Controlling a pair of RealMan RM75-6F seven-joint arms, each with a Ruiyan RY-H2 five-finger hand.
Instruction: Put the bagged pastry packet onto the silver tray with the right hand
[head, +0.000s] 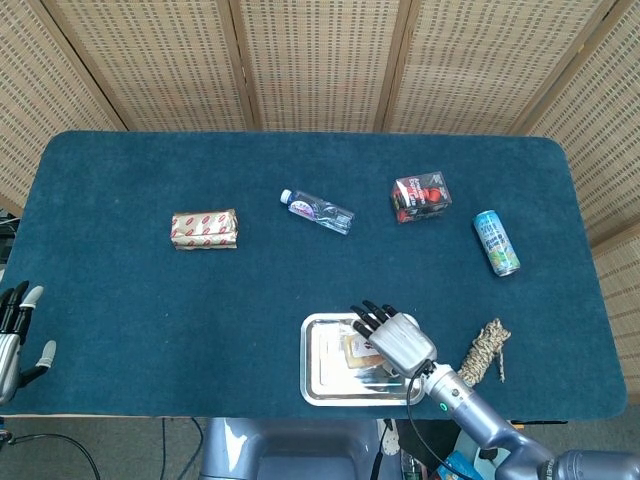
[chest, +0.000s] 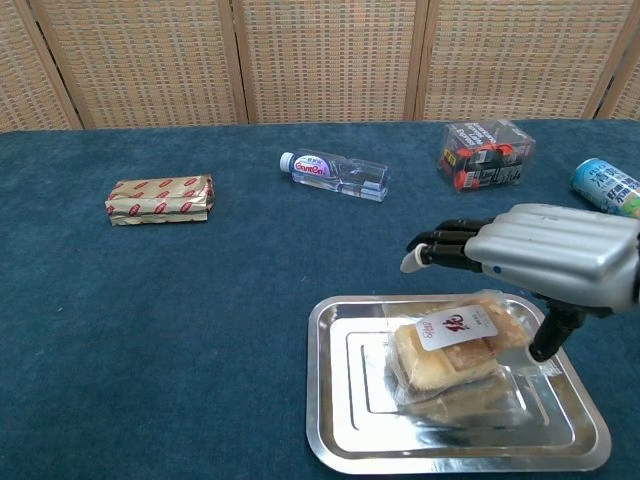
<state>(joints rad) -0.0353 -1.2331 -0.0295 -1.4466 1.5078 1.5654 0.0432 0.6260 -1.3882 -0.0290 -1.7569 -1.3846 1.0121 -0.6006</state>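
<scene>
The bagged pastry packet (chest: 455, 345), clear wrap with a white label, lies flat on the silver tray (chest: 340, 420) near the table's front edge. In the head view the pastry packet (head: 357, 352) shows partly under my right hand (head: 398, 340) on the tray (head: 318, 368). My right hand (chest: 545, 262) hovers just above the packet with its fingers stretched out and apart, holding nothing; the thumb hangs by the packet's right end. My left hand (head: 14, 335) hovers over the table's left front corner, fingers spread.
A gold-and-red wrapped block (chest: 160, 197) lies at the left, a water bottle (chest: 335, 173) at the middle back, a red-and-black carton (chest: 485, 152) and a blue can (chest: 610, 186) at the right. A rope bundle (head: 485, 347) lies right of the tray.
</scene>
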